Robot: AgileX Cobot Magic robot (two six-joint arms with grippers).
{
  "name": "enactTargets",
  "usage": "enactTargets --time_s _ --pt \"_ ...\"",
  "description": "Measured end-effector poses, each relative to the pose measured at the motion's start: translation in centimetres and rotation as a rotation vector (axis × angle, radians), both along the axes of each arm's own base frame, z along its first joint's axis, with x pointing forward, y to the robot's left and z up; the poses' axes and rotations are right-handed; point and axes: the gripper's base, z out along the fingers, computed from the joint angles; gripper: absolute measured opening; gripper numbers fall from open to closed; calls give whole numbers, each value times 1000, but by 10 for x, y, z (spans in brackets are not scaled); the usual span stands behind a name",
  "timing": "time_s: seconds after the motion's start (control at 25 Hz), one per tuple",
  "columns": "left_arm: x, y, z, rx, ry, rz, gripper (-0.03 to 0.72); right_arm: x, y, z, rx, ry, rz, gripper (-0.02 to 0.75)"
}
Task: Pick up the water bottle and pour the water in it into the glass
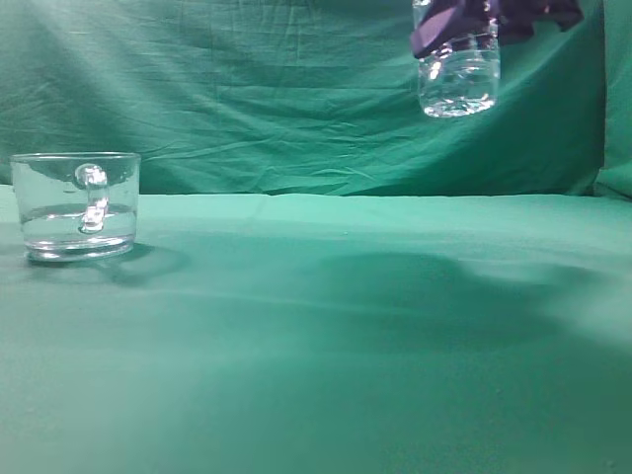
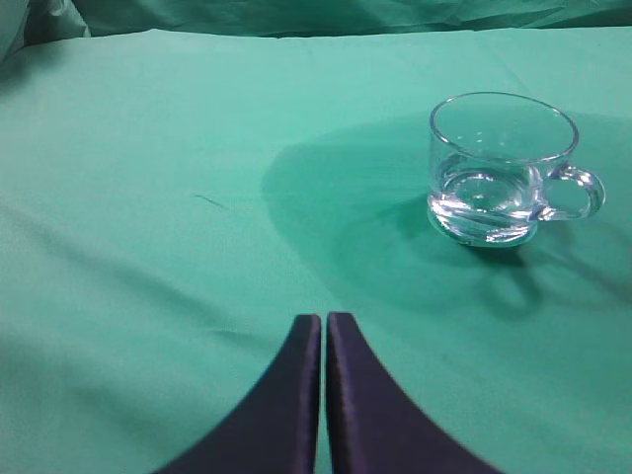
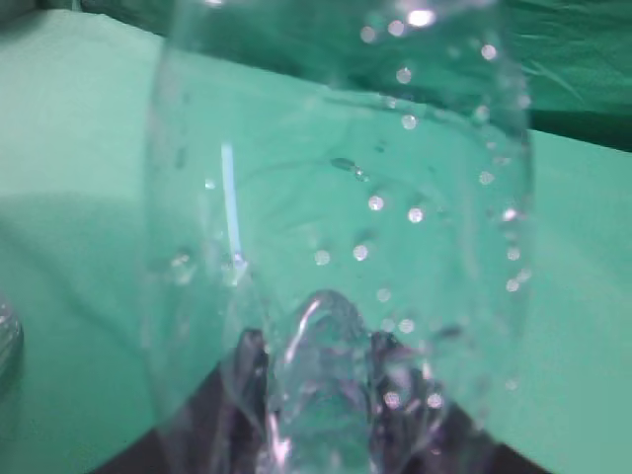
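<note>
Right hand grasps the water bottle aloft; left hand clenched, glass ahead to its right.

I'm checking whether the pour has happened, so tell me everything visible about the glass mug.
The glass mug is short, wide and clear, with a thick base and a curved glass handle that faces the exterior camera. It stands upright on the green cloth at the far left of that view, holding clear water to under half its height. Nothing touches it; the left gripper is shut nearby, apart from it.
</note>
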Motion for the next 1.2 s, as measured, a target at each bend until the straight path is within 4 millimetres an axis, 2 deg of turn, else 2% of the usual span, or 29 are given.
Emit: enactTargets --time_s 0.16,0.24,0.52,0.92,1.16,1.2 --pt "0 0 0 0 0 0 0 -8 -26 -16 -46 -105 17 249" --pt "0 0 0 0 0 0 0 -14 -32 -25 -71 -170 44 249" --pt "0 0 0 0 0 0 0 -24 -29 -72 -40 -165 115 249" --pt "0 0 0 0 0 0 0 -20 -23 -120 44 -108 155 249" --pt "0 0 0 0 0 0 0 -20 -22 -123 54 -113 159 249" --pt "0 0 0 0 0 0 0 -20 -22 -123 54 -113 159 305"
